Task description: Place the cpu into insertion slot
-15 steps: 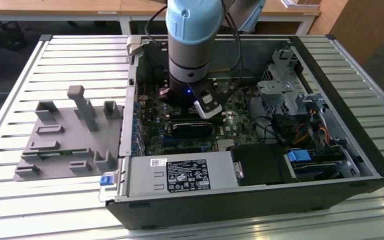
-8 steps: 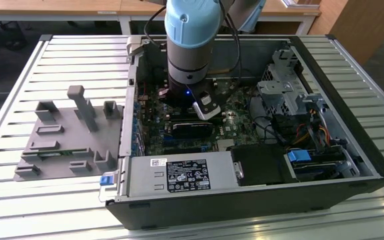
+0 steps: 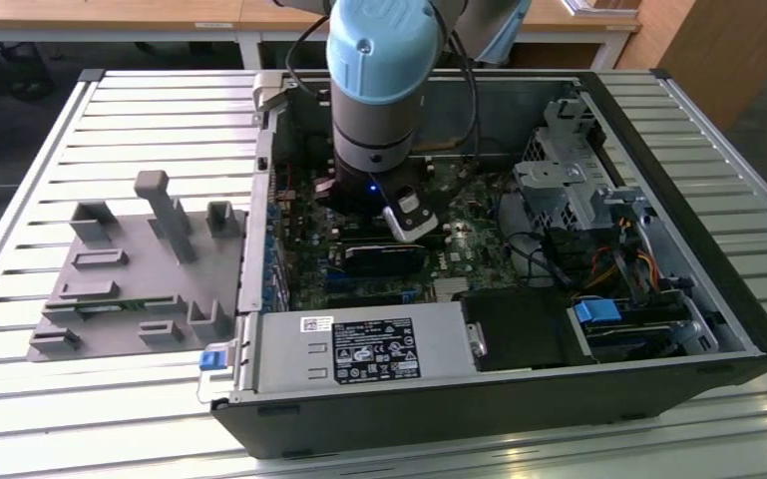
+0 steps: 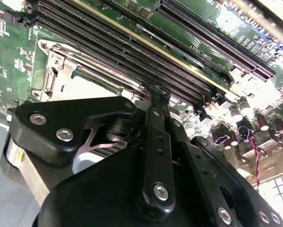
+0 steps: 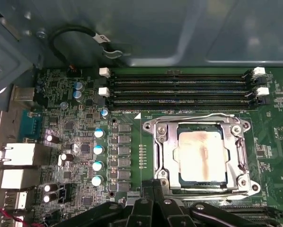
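A robotics lab or workshop: an opened computer case point(image 3: 490, 329) lies on a slatted metal tabletop point(image 3: 117, 120), wooden desks point(image 3: 117, 15) behind.

Case point(image 3: 517, 399) open on table point(image 3: 37, 399), board point(image 5: 75, 127) inside; tray point(image 3: 131, 289) beside case at exterior view's left; cpu point(image 5: 201, 156) seated in slot point(image 5: 163, 151), memory slots point(image 5: 179, 87) alongside; arm point(image 3: 380, 90) over board
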Controlling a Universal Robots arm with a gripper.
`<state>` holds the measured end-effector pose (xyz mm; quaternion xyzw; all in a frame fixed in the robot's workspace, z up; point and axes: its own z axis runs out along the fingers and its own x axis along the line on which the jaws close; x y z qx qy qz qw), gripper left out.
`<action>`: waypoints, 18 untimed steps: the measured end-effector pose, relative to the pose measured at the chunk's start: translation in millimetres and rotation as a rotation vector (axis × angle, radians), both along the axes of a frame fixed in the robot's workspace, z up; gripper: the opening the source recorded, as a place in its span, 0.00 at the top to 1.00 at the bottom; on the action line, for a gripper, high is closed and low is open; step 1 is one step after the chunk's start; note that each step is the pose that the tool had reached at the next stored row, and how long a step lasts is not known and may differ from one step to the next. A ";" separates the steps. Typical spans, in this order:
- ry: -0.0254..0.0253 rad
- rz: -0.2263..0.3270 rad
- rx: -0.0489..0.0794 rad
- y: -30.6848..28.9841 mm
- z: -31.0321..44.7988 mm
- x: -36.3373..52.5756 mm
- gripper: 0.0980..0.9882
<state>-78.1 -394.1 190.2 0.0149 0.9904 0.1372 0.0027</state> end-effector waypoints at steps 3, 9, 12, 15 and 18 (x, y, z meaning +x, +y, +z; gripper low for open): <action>0.0001 0.000 0.001 0.0 -0.9 -0.4 0.99; 0.0000 0.000 0.002 0.1 5.4 -0.5 0.99; 0.0000 0.000 0.002 0.0 11.8 -0.5 0.99; 0.0000 0.000 0.002 0.1 17.3 -0.5 0.99; -0.0001 0.000 0.002 0.0 21.2 -0.5 0.99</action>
